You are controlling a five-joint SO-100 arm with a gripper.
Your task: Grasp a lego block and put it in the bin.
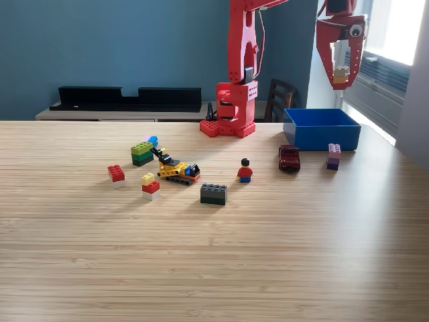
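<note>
While the arm's top is cropped, the pincer [341, 75] grips a tan block [341, 74] above the bin [322, 129].

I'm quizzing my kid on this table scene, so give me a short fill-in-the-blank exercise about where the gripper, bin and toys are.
1. The gripper holds a small block above the ____ bin.
2. The toy car sits just in front of the ____.
3. The minifigure wears a ____ top.
4. The pink and purple blocks lie on the ____, outside the bin.

Missing words: blue; bin; red; table
</note>
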